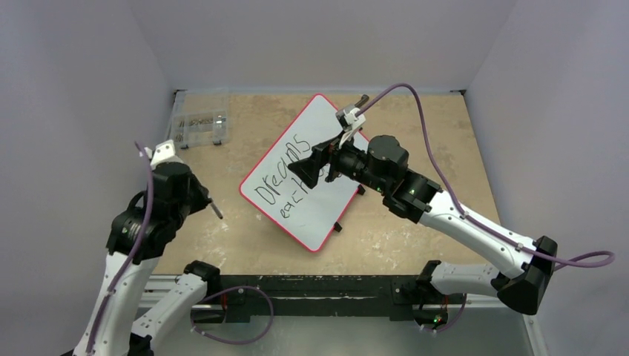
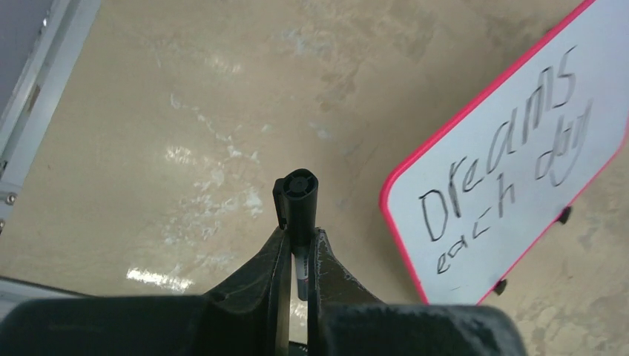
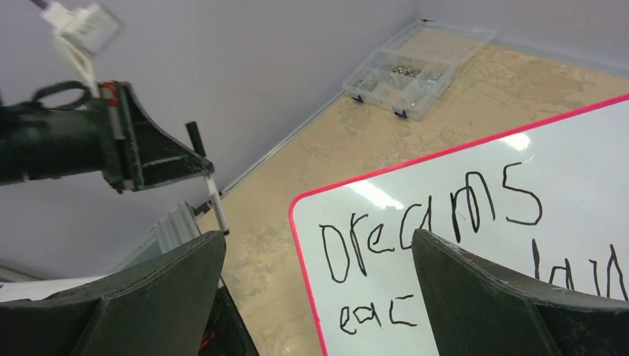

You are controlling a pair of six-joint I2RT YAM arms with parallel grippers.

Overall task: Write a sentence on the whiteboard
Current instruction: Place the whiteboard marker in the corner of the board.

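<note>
black handwritten sentence [image 2: 501, 167] looks complete on the red-rimmed white whiteboard [image 1: 330, 130] mid-table. left gripper [image 2: 297, 251] clenches a black marker [image 2: 297, 194]; right gripper [image 3: 317, 248] gapes above it. next, probably set the marker down.

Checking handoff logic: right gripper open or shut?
Open: right gripper has its fingers wide apart, nothing held, whiteboard showing through the gap.

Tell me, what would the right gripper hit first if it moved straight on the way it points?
Most likely the left side wall: the open right gripper points almost level, over the whiteboard, though the gap is hard to judge.
</note>
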